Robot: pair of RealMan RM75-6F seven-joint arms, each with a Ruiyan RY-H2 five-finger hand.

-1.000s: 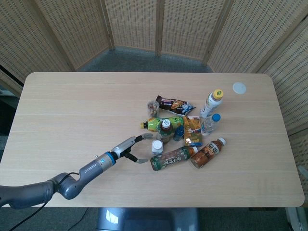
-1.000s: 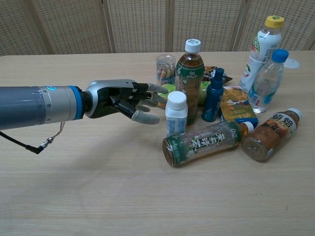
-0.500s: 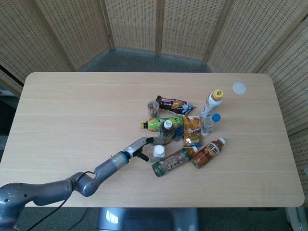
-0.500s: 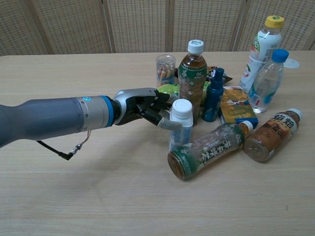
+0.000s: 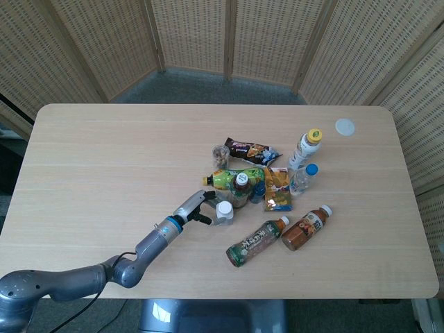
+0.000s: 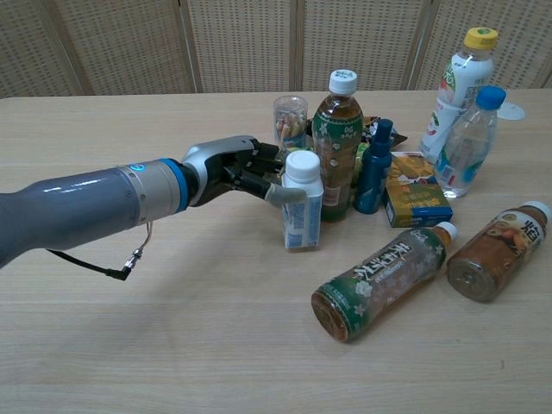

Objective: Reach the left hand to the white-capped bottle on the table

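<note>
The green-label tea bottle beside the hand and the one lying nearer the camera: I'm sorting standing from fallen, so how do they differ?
The tea bottle by the left hand stands upright, white cap up, packed among the other items. The fallen tea bottle lies on its side in open table space, cap toward the brown bottle. The upright one's label is lighter green. Both have white caps and hold dark tea.

Matt pale wood table, glossy plastic white-capped bottle, smooth grey metal-look left hand
</note>
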